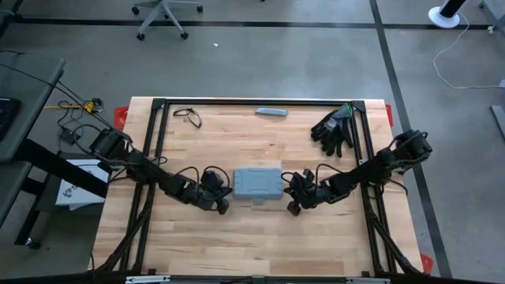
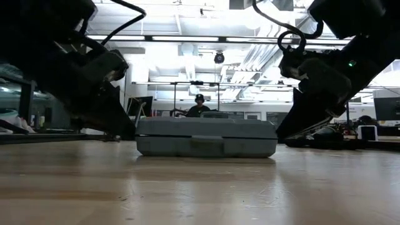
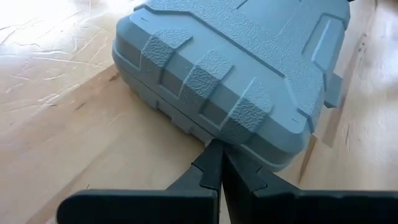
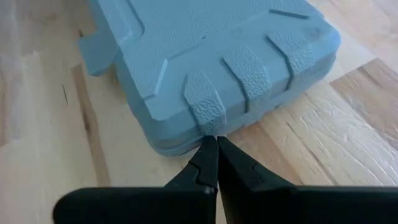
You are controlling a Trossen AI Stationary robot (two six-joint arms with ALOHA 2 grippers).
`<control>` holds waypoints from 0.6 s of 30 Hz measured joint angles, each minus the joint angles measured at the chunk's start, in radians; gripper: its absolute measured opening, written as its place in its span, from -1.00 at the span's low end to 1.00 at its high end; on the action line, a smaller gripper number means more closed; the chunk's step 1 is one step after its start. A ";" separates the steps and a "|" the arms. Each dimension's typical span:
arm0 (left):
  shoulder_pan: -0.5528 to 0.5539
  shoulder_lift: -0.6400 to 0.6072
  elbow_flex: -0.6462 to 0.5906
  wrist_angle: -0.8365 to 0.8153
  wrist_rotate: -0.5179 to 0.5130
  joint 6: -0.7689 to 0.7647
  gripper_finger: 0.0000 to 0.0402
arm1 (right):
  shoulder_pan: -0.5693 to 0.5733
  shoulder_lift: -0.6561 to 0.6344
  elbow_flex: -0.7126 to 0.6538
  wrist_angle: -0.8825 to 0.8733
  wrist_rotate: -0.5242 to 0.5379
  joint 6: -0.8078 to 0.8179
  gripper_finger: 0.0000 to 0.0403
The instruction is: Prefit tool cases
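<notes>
A blue-grey tool case (image 1: 257, 183) lies flat and shut in the middle of the wooden table (image 1: 237, 244). Its lid has bumpy ribs along the short ends, and a small latch (image 2: 207, 142) sits on its front side, seen from the low view.

The left gripper (image 1: 223, 207) is low at the left end of the case, near its front corner. Its two dark fingers (image 3: 210, 171) are pressed together, with nothing between them — the tips come right up to the edge of the case, where lid and bottom meet.

The right gripper (image 1: 293, 207) is low at the right end of the case, also near the front corner. Its fingers (image 4: 205, 165) are together too, holding nothing, and their tips are right at the corner of the case. I cannot tell if the tips touch the case or are just beside it.

So the case sits between the two arms, one at each end.

At the far side of the table lie other things, well apart from the case — a slim grey-blue bar (image 1: 271, 112), a pair of black gloves (image 1: 333, 128) and a pair of glasses (image 1: 188, 116). In the room behind the table a person (image 2: 199, 107) sits far off.
</notes>
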 joint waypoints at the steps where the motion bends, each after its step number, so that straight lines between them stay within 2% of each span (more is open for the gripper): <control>1: 0.002 0.000 0.000 0.000 0.001 0.000 -1.00 | 0.000 0.000 0.000 0.000 0.000 0.000 -1.00; 18: 0.003 -0.003 0.001 0.007 0.008 0.012 -1.00 | -0.001 -0.001 0.000 0.006 0.015 0.000 -1.00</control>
